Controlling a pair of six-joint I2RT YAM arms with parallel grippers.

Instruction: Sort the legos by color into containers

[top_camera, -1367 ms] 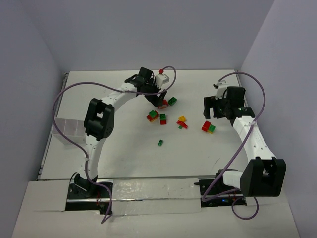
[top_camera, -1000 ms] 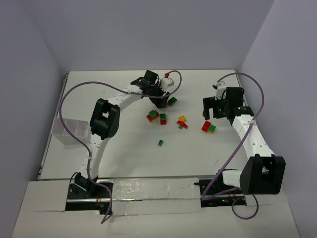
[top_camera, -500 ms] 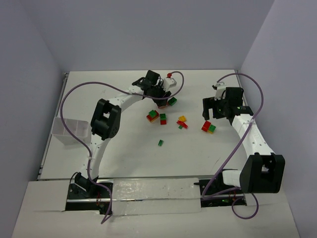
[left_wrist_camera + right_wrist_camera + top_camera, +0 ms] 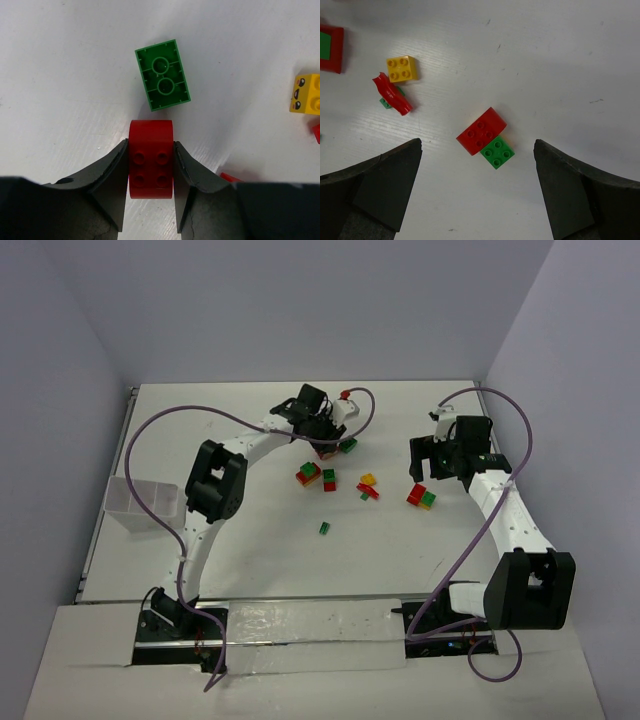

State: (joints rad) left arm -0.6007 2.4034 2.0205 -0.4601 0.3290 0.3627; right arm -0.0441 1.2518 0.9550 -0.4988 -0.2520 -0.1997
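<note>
My left gripper [image 4: 151,150] is down on the table with both fingers pressed against the sides of a red lego [image 4: 151,165]. A green lego [image 4: 162,75] lies flat just ahead of it, and a yellow one [image 4: 306,94] sits far right. From above, the left gripper [image 4: 325,445] is at the back of the scattered legos. My right gripper [image 4: 477,150] hangs open above a red lego [image 4: 480,131] joined to a green one [image 4: 497,152]; neither finger touches them. A yellow lego [image 4: 402,68] and a red curved piece [image 4: 393,93] lie to their left.
A clear divided container [image 4: 145,502] stands at the table's left edge. More legos lie mid-table: a red-green stack [image 4: 308,474], another pair [image 4: 329,480], a yellow one [image 4: 368,480] and a small green one [image 4: 325,527]. Purple cables loop over both arms.
The left gripper has shifted slightly right, come down and closed its fingers onto the red lego. The right arm has stayed where it was, still open.
</note>
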